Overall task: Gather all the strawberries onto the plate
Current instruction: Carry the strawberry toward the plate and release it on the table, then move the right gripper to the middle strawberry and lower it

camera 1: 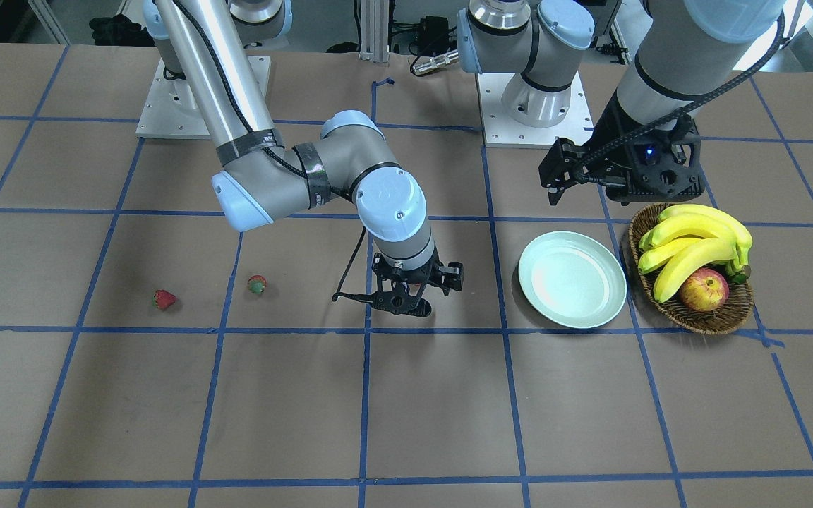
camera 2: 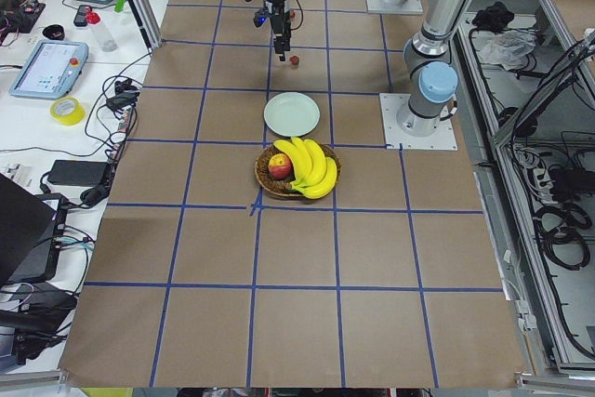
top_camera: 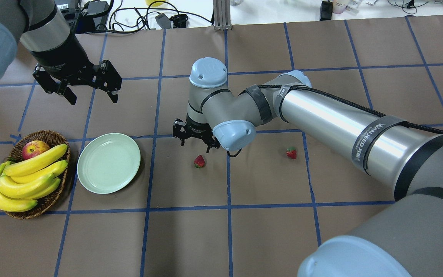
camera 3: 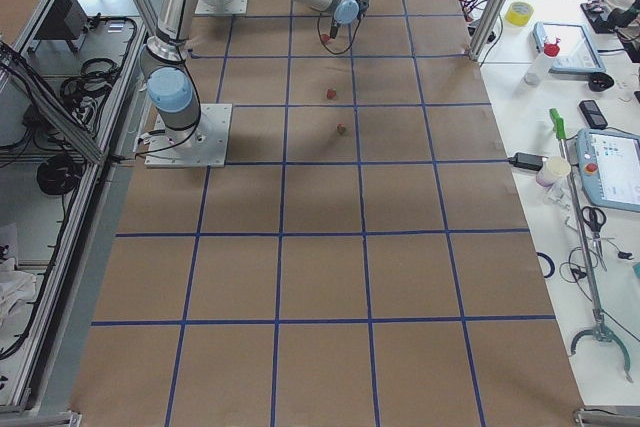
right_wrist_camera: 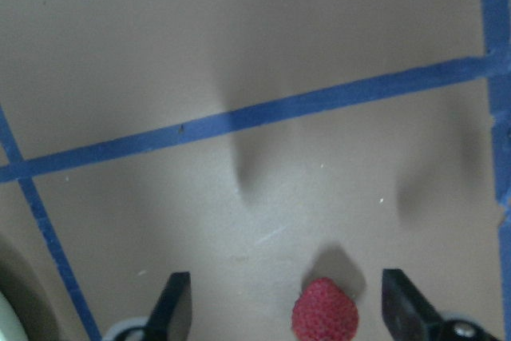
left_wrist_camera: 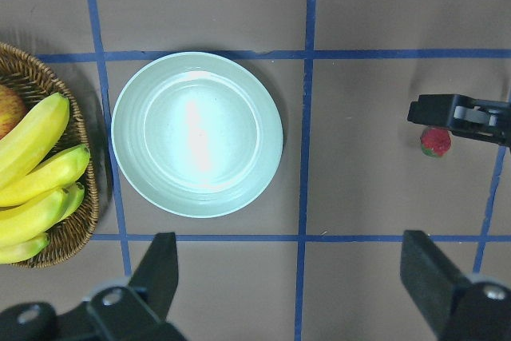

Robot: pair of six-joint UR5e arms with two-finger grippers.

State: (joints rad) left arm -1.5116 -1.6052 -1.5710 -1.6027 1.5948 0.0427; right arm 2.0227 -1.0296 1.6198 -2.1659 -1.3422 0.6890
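The pale mint plate (top_camera: 109,162) lies empty beside the basket. One strawberry (top_camera: 199,161) rests on the table just under my right gripper (top_camera: 195,146). In the right wrist view that strawberry (right_wrist_camera: 325,311) sits low between the spread fingers, untouched, and the gripper (right_wrist_camera: 289,309) is open. A second strawberry (top_camera: 291,152) lies farther right. The front view shows two strawberries (camera 1: 257,284) (camera 1: 164,299) on the table past the right arm. My left gripper (top_camera: 92,99) hangs open and holds nothing, above and behind the plate (left_wrist_camera: 197,133).
A brown wicker basket (top_camera: 48,134) left of the plate holds a bunch of bananas (top_camera: 29,173) and a red-yellow apple (top_camera: 35,148). The right arm's long forearm (top_camera: 333,123) stretches across the table's right half. Blue tape lines grid the brown table.
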